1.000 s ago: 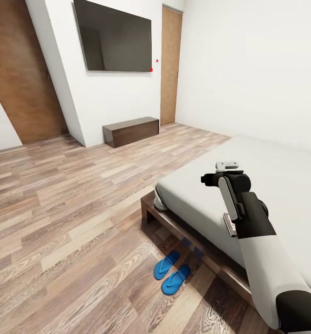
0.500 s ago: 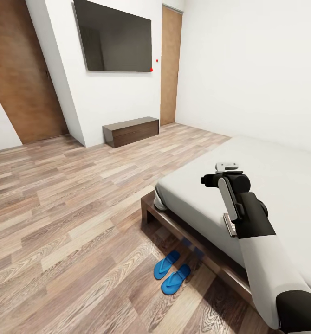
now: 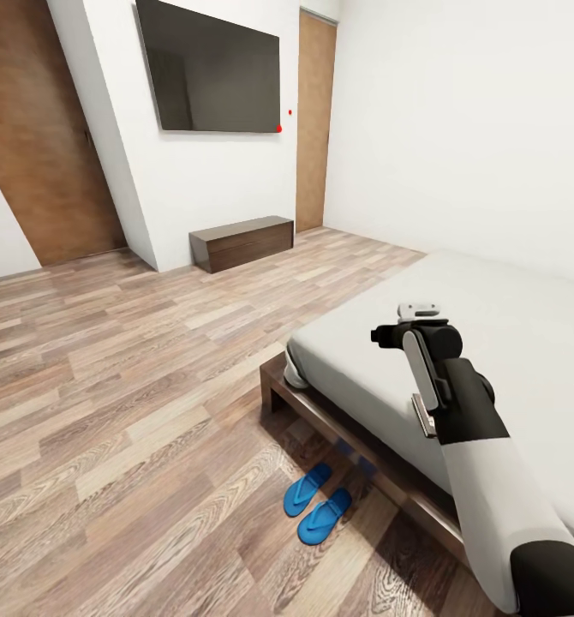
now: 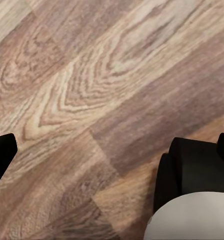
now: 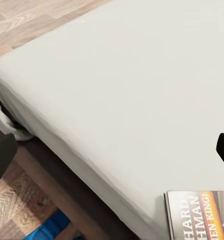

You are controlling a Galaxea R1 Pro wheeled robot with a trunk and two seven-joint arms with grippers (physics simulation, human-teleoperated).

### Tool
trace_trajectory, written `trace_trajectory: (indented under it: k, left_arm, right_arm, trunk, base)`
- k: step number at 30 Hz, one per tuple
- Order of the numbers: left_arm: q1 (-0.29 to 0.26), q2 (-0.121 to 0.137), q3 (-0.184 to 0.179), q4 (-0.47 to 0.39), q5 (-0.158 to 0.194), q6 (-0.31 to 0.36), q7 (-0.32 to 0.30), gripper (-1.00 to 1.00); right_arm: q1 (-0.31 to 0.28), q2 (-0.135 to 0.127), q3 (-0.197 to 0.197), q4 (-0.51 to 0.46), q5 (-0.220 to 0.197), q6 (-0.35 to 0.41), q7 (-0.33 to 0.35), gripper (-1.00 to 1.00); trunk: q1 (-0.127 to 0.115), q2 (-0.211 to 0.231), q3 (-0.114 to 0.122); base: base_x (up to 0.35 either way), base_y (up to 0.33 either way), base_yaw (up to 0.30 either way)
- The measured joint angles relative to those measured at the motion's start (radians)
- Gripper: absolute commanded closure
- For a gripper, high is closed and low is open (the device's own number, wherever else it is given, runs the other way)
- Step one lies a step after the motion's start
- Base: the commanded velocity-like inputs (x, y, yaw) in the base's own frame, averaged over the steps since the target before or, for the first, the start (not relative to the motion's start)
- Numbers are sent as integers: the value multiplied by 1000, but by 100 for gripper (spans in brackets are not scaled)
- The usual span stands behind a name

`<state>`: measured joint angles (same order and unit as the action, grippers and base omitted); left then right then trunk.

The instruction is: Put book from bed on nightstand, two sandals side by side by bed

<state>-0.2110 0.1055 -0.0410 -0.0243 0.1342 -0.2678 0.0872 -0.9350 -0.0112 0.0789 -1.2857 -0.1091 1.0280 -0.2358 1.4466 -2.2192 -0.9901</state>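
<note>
The bed (image 3: 527, 343) has a pale-grey mattress on a low dark frame and stands at the right of the head view. My right arm (image 3: 441, 386) is raised over its near corner. The book (image 5: 199, 216), dark with an orange band and white lettering, lies flat on the mattress close to its edge. My right gripper (image 5: 112, 152) hovers open above the mattress, past the book. Two blue sandals (image 3: 318, 502) lie side by side on the floor beside the bed frame. My left gripper (image 4: 112, 150) hangs open over bare planks. Both nightstands are out of view.
A long dark bench (image 3: 242, 242) stands against the far wall under a dark wall screen (image 3: 210, 73). Wooden doors (image 3: 43, 137) stand at the left and at the far corner. Open wood-plank floor (image 3: 133, 377) stretches left of the bed.
My right wrist has drifted very slightly lower and to the right. The book, sandals and view have stayed put.
</note>
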Motion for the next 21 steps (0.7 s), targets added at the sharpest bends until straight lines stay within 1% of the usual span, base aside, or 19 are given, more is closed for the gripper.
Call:
trace_trajectory:
  k: [5, 6, 10, 14, 15, 18, 21]
  left_arm:
    - [-8, 12, 0, -13, -2, 7, 3, -100]
    - [-10, 20, 0, -16, -2, 20, 3, -100]
    - [-25, 36, 0, -28, -3, 80, 4, -100]
    - [-48, 48, -1, -75, -5, 170, 3, -100]
    - [-54, 55, -1, -116, -5, 220, 3, -100]
    - [-61, 70, -1, -198, -4, 301, 1, -100]
    - [-64, 83, -1, -296, -2, 407, 0, -100]
  right_arm:
    - [4, 0, 0, -1, 0, 0, 0, -100]
    - [5, 0, 0, -1, 0, 0, 0, -100]
    - [6, 0, 0, -2, 1, 0, -1, -100]
    - [6, -1, 1, 0, 1, 0, -1, -100]
    - [7, -1, 1, 2, 2, 0, -1, -100]
    - [7, -1, 0, 5, 2, 0, -2, -100]
    - [10, -1, 0, 7, 3, 0, -3, -100]
  trunk:
    - [0, 0, 0]
    - [0, 0, 0]
    - [0, 0, 0]
    - [0, 0, 0]
    - [0, 0, 0]
    - [0, 0, 0]
    - [0, 0, 0]
  base:
    - [0, 0, 0]
    - [0, 0, 0]
    - [0, 0, 0]
    - [0, 0, 0]
    - [0, 0, 0]
    - [0, 0, 0]
    - [0, 0, 0]
